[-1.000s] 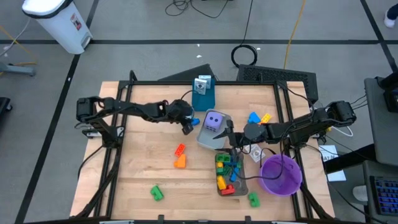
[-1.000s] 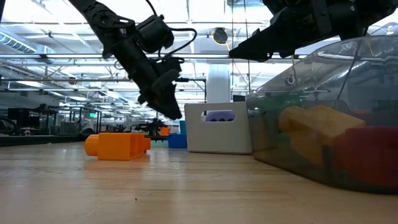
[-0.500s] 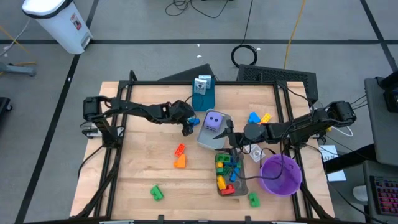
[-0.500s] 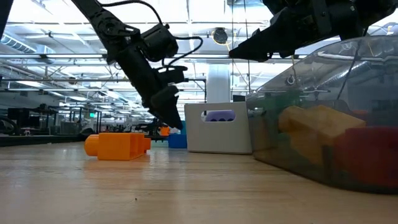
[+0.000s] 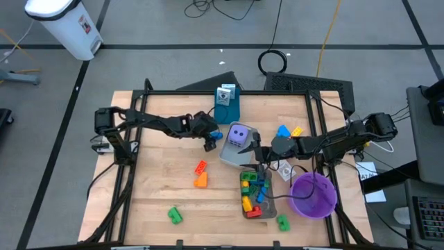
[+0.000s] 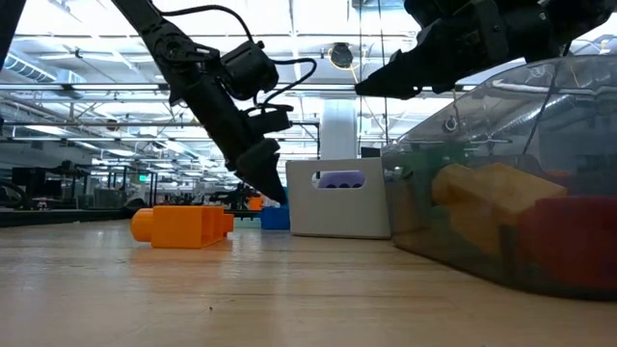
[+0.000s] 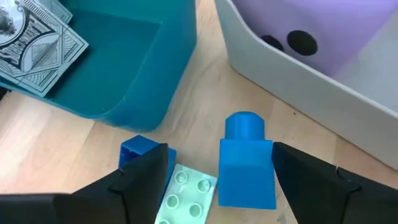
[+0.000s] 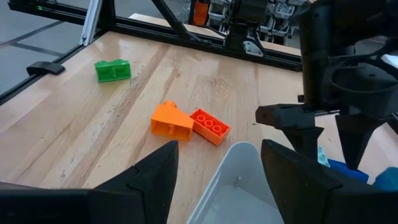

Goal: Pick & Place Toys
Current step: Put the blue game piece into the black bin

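I've got the left gripper (image 7: 214, 165) low over the table (image 5: 159, 173), fingers spread, nothing pinched. Between the fingertips, one blue brick (image 7: 246, 162) lies flat on the wood. Just beside one finger there's a pale green studded plate (image 7: 185, 193) and a second blue piece (image 7: 140, 148) half hidden behind that finger. Ahead of the gripper: one teal box (image 7: 118, 62) with a printed card in it, and one grey tray (image 7: 292, 74) holding the purple die (image 7: 336, 31).

In the high view the left gripper (image 5: 208, 141) sits to the left of the teal box (image 5: 227, 107) and the grey tray (image 5: 232, 154), the purple die (image 5: 239, 135) just to its right.

The right gripper (image 5: 258, 150) hangs over the seam between that tray and a second, clear tray (image 5: 270, 208), fingers parted, empty. Its wrist view shows the tray rim (image 8: 233, 168) right below the fingers.

Counts, as far as I can tell:
- Clear tray: a heap of green, yellow, red and blue bricks (image 5: 252, 189), too packed to count.
- Loose, near side of the left gripper: one red brick (image 5: 200, 167) touching one orange brick (image 5: 201, 180); one green brick (image 5: 174, 215) well apart, toward the table edge.
- Beyond the right gripper: one blue (image 5: 283, 131) and one yellow brick (image 5: 296, 131), side by side.
- One green brick (image 5: 282, 222) just beside the clear tray's end.
- One purple bowl (image 5: 313, 194) beside the right arm.

The low view shows the orange brick (image 6: 183, 226) in front, the left gripper (image 6: 265, 183) behind it.
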Controlling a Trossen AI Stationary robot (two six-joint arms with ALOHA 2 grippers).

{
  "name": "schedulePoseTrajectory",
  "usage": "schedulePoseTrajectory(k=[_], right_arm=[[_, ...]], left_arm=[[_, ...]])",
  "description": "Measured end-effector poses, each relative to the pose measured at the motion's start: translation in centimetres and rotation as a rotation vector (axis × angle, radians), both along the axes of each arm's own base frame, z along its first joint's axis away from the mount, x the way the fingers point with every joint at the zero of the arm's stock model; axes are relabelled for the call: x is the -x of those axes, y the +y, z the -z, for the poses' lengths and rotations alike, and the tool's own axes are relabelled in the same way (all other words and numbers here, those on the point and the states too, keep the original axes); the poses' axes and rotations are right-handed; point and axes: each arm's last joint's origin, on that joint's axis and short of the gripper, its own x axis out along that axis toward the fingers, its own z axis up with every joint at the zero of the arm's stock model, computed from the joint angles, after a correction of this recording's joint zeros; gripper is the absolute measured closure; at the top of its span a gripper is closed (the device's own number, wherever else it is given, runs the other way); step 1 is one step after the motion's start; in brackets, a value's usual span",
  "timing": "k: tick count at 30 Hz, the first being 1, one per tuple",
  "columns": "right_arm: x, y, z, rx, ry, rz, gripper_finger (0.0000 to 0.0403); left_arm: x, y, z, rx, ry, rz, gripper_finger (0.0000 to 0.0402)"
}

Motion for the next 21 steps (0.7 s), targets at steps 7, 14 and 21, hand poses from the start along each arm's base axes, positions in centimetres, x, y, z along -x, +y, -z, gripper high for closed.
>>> schedulePoseTrajectory(k=[7,14,21], right_arm=[[0.0,0.0,0.0,0.000,-0.001,0.000,0.0179],[0.0,0.0,0.0,-0.001,0.005,-0.002,0.0179],[0.0,0.0,0.0,-0.001,0.005,-0.003,0.0179]], left_arm=[[-0.7,-0.2,1.6,0.013,0.035,0.017,0.0125],[-1.8,0.2,1.7,-0.006,0.034,0.027,0.0125],[-1.6,0.9,1.8,0.010,0.076,-0.001,0.0160]])
